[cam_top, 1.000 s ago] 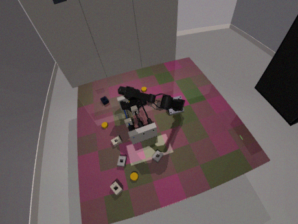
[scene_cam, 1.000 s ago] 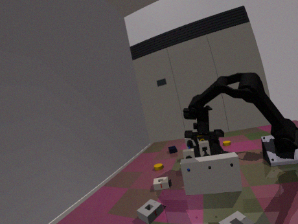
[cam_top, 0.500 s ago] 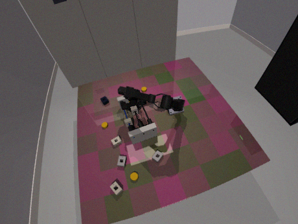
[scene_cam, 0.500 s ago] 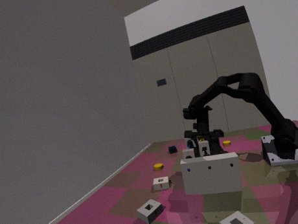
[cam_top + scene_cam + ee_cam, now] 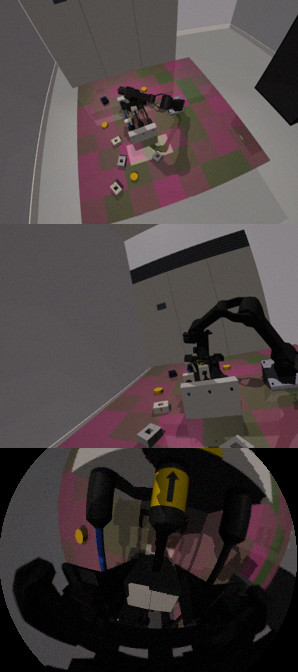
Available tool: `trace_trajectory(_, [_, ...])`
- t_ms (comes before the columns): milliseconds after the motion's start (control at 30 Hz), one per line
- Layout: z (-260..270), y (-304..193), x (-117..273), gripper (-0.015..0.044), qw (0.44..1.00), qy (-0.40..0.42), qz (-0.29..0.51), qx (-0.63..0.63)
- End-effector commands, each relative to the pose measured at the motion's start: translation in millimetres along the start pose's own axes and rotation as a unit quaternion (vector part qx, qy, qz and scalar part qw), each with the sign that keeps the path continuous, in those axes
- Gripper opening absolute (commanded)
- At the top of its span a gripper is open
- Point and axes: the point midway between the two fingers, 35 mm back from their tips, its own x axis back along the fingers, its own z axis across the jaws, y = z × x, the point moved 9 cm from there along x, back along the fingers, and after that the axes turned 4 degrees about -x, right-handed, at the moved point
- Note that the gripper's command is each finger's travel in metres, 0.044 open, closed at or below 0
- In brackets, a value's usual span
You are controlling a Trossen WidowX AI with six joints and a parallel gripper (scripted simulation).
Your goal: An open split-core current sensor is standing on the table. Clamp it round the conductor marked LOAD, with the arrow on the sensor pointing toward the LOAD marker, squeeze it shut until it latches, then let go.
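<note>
Claw closed round the sensor, latch to be proved

My claw stands part open, its fingers at either side of the pale current sensor, which seems to fill the gap; how hard they press I cannot tell. The sensor sits low in the middle of the wrist view, its halves apparently meeting at the seam, on the middle conductor below the yellow arrow sleeve. I judge the squeeze nearly finished: next, be sure it has latched, then spread evenly and back off straight. The sensor's own arrow I cannot read. My arm arches from the right of the exterior view, wrist pointing down.
</note>
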Motion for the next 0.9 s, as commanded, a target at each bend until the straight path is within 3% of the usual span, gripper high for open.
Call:
trace_trajectory(0, [-0.2, -0.1, 0.1, 0.0256, 1.0, -0.001, 0.0, -0.001])
trace_trajectory(500, [-0.2, -0.1, 0.1, 0.0256, 1.0, -0.001, 0.0, -0.001])
trace_trajectory(733, [-0.2, -0.1, 0.1, 0.0439, 1.0, -0.001, 0.0, -0.001])
trace_trajectory(867, [-0.2, -0.1, 0.1, 0.044, 1.0, -0.001, 0.0, -0.001])
